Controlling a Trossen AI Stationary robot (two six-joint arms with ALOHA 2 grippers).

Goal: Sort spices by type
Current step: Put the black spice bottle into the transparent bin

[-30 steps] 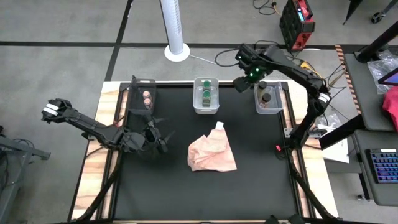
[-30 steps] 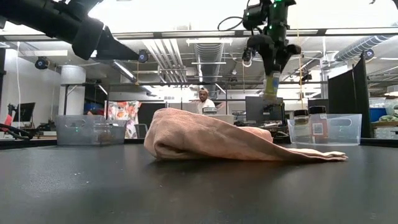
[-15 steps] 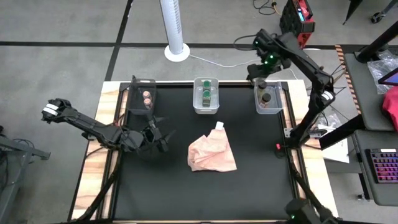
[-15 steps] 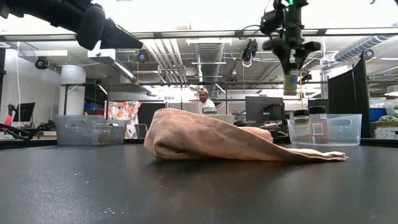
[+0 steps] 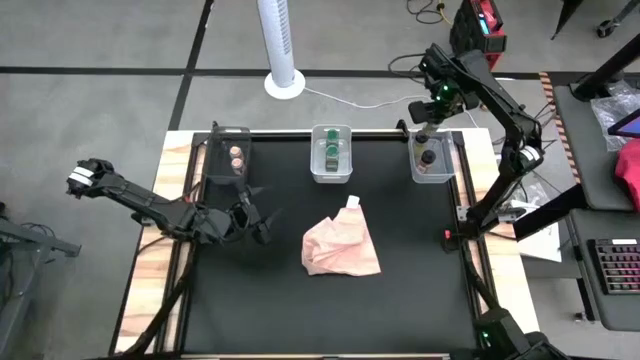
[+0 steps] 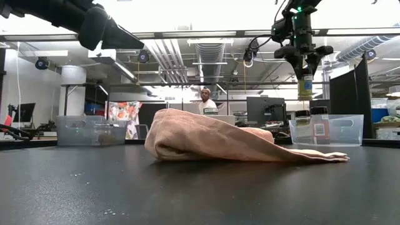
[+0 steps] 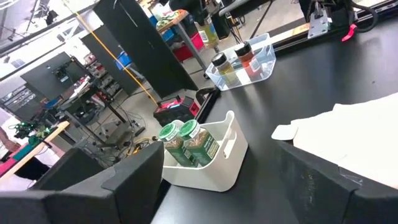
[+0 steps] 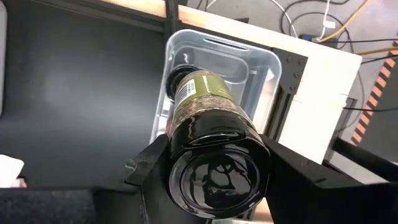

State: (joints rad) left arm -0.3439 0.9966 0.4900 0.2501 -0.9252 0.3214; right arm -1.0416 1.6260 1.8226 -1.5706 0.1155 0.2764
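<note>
A black mat [image 5: 330,300] is covering the table, and behind it an open workshop with desks and monitors is showing in the low view, where a person [image 6: 204,100] is sitting far off.

The jar [image 8: 211,130] with the black lid is hanging in the right gripper [image 5: 428,108], whose fingers are closed on its sides near the cap. Its long axis is pointing almost straight down, lid up, toward the right bin [image 5: 447,150], which is lying directly under it at the far right of the mat. In the low view the jar [image 6: 305,86] is still clear above the bin rim, not touching it. So, by my judgement, the coming move is a straight lowering, and the right arm is the only one near.

The jar is a small smooth cylinder, clear-walled, with greenish-brown spice and a paper label; the lid is glossy. The bin is clear hard plastic, rectangular, and two other black-lid jars are already standing inside. The middle bin [image 5: 331,175] is holding green-lid jars [image 7: 186,142], and the left bin [image 5: 216,160] is holding pink-lid jars [image 5: 237,158].

A soft pink cloth [image 5: 342,246] is lying crumpled in the centre. The left gripper [image 5: 250,222] is waiting low over the left side of the mat, fingers parted and holding nothing.
</note>
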